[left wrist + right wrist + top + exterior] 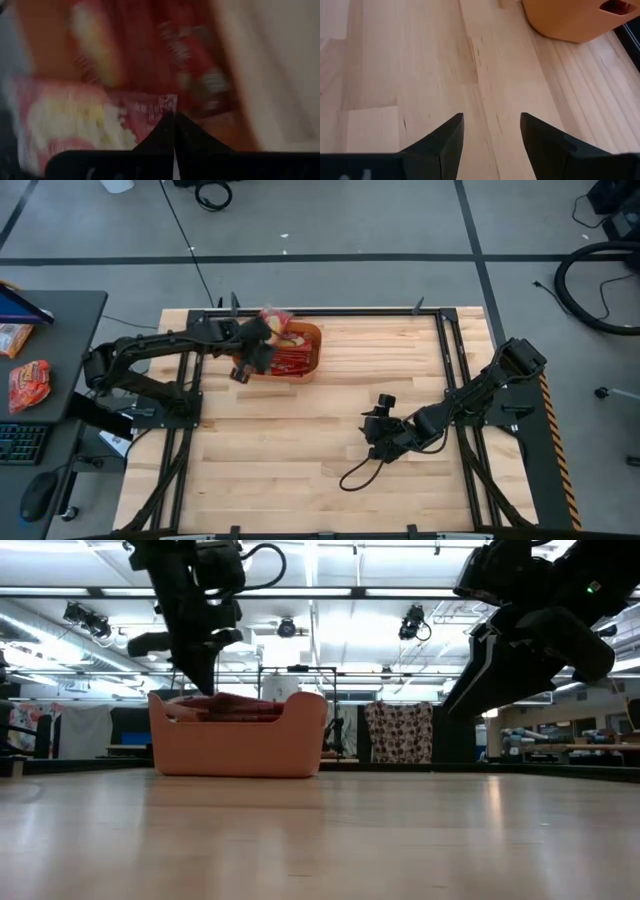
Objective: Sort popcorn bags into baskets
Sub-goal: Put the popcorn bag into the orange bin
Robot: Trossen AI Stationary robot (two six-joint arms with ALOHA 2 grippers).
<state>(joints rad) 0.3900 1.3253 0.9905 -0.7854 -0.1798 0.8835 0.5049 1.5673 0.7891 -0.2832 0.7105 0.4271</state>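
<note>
The orange basket point(305, 365) point(240, 740) stands near the table's far edge and holds several red popcorn bags point(290, 358) point(190, 60). My left gripper point(266, 332) point(205, 688) point(174, 131) reaches over the basket's left end, shut on one more red popcorn bag point(276, 318) point(85, 120). My right gripper point(374, 432) point(491, 131) hangs open low over bare wood at the table's right middle, away from the basket point(570, 20). My left gripper pinches the red popcorn bag by a corner point(167, 102) between its two shut fingers. The bag spreads out beyond the fingertips over the basket's left end. I cannot tell whether it rests on the bags in the basket.
A black cable point(352, 473) loops in the air near my right gripper. A side desk at the left carries orange-red packets point(28, 383), a keyboard point(20, 442) and a mouse point(38, 496). Black frame rails point(445, 350) run along the table's sides.
</note>
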